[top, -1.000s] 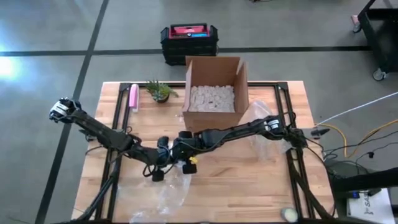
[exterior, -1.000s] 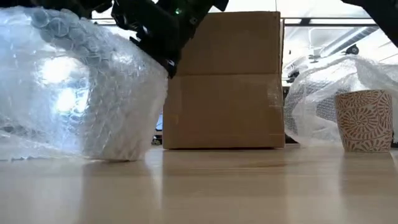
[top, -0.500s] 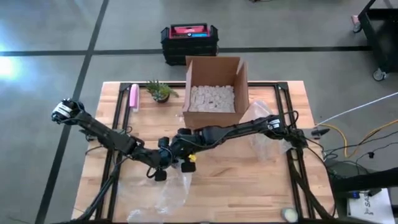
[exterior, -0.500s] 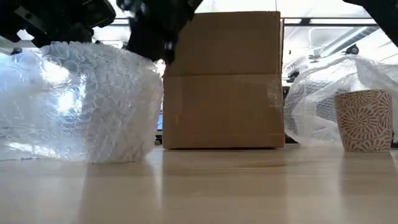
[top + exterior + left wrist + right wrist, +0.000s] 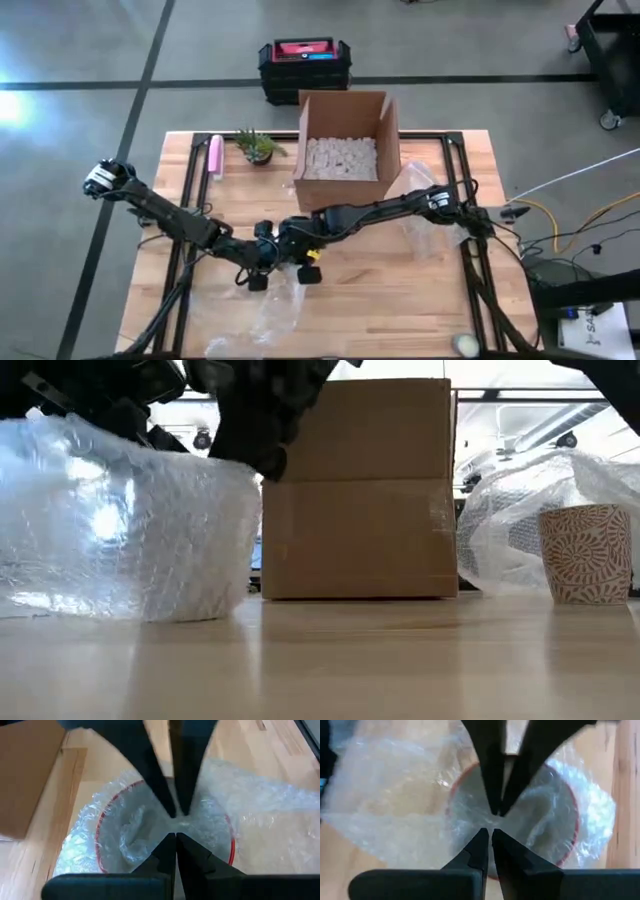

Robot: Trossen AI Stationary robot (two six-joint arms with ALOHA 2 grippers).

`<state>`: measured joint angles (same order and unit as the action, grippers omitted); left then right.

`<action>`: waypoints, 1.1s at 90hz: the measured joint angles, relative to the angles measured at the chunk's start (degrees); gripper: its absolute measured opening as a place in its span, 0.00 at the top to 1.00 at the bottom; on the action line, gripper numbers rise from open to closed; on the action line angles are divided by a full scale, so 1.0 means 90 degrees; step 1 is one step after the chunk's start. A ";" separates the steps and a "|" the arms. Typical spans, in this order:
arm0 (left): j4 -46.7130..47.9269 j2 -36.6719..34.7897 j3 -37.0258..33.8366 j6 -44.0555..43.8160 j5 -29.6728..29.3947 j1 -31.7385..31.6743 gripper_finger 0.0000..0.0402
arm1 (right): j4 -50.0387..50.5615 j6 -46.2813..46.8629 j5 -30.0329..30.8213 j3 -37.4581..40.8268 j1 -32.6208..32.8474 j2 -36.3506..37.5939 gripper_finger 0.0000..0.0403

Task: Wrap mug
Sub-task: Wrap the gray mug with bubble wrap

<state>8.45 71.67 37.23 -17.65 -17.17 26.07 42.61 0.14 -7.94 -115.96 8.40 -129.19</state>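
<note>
While the two arms meet over the front-middle of the wooden tabletop [image 5: 400, 290] much as they did half a second ago, the right hand [image 5: 300, 262] has shifted slightly toward the front, and in the low view the top of the clear bubble wrap sheet [image 5: 120, 530] now sits flatter and more pulled in than before. The left hand [image 5: 262, 262] has barely moved.

The red-rimmed mug [image 5: 165, 832] is bundled inside that bubble wrap, directly under both hands and in front of the open cardboard box of white packing peanuts [image 5: 345, 150]. Both wrist views look down into its round mouth, where crumpled film is tucked in; its red rim shows through the plastic.

Each hand's fingers are pressed together, above the bubble wrap over the mug's mouth, with the other hand's fingers meeting them tip to tip.

A patterned paper cup [image 5: 585, 553] stands apart to one side, beside a second loose heap of bubble wrap [image 5: 520, 510].
</note>
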 joint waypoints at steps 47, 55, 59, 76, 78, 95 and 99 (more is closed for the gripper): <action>0.0287 0.0139 0.0069 0.0028 -0.0708 -0.0034 1.00 | -0.0193 -0.0013 0.0122 0.0103 0.0010 0.0018 0.97; 0.0214 0.0361 0.0052 0.0022 -0.0745 -0.0025 1.00 | 0.0143 0.0066 0.0122 -0.0151 -0.0003 0.0032 0.97; 0.0191 0.0428 0.0048 0.0034 -0.0697 -0.0028 1.00 | 0.0222 0.0058 0.0166 -0.0309 -0.0017 0.0043 0.97; 0.0239 0.0353 0.0012 0.0029 -0.0620 -0.0035 1.00 | 0.0280 0.0061 0.0790 -0.0528 -0.0071 0.0109 0.97; 0.0219 0.0332 0.0014 0.0033 -0.0615 -0.0034 1.00 | 0.0239 0.0063 0.0779 -0.0487 -0.0073 0.0068 0.97; 0.0180 0.0235 0.0019 0.0056 -0.0624 -0.0034 1.00 | -0.0047 0.0088 0.0719 -0.0115 -0.0075 -0.0015 0.97; 0.0172 0.0206 0.0022 0.0054 -0.0627 -0.0034 1.00 | -0.0015 0.0092 0.0717 -0.0075 -0.0073 -0.0015 0.97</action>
<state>10.00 73.52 37.43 -17.17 -22.81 25.76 42.48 0.97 -1.49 -116.63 7.75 -129.32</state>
